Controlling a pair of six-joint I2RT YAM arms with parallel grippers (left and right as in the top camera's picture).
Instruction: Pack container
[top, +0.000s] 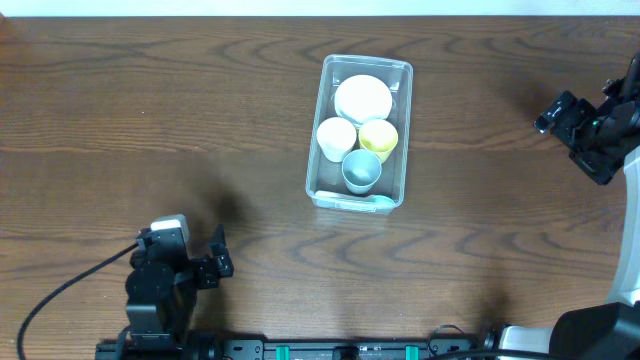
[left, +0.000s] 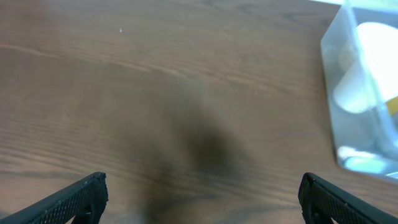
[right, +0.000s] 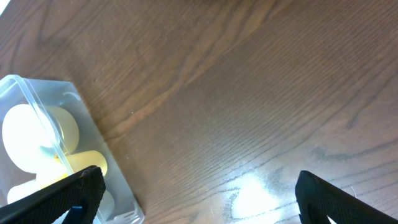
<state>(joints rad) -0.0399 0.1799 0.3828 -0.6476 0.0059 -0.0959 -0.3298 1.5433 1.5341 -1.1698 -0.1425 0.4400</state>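
left gripper (left: 202, 186) and right gripper (right: 199, 180) are hanging spread, empty; container (top: 316, 135) is sitting ahead-right of the left one, running lengthwise away

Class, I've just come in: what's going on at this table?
A clear container on the table holds a white bowl, white cup, yellow cup and grey-blue cup. Neither arm is handling anything: the left gripper and right gripper are open, empty and well away from it.
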